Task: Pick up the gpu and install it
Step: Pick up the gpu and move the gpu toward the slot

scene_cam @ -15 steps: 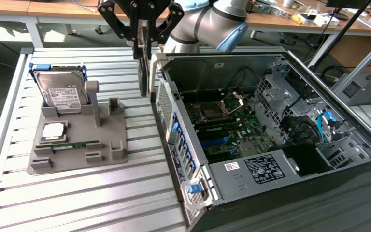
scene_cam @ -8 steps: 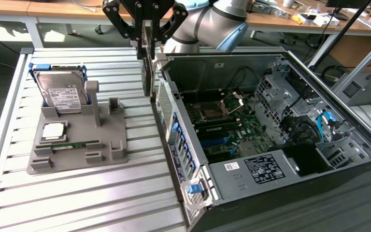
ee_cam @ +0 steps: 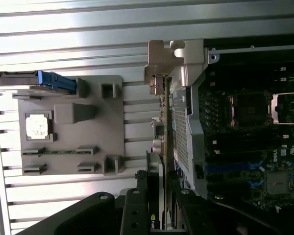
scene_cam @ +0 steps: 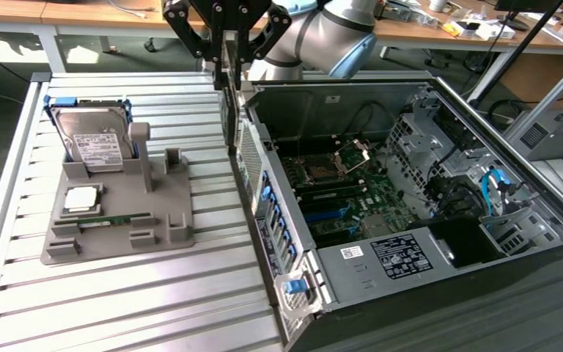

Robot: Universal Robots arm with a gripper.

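The gpu (scene_cam: 231, 103) hangs edge-on from my gripper (scene_cam: 228, 55), a thin dark card just above the rear wall of the open computer case (scene_cam: 380, 169). In the wrist view the gpu (ee_cam: 162, 122) runs away from the gripper (ee_cam: 159, 196), its silver end bracket (ee_cam: 172, 61) at the far end, beside the case's perforated rear panel (ee_cam: 183, 132). The fingers are shut on the card's near end. The motherboard (scene_cam: 336, 194) lies exposed inside the case, to the exterior view's right of the card.
A grey parts holder (scene_cam: 115, 213) lies on the slatted aluminium table (scene_cam: 144, 293) at the exterior view's left. It carries a hard drive (scene_cam: 91, 139) in a blue frame, a CPU (scene_cam: 81, 198) and a green RAM stick (scene_cam: 105, 218). Benches with clutter stand behind.
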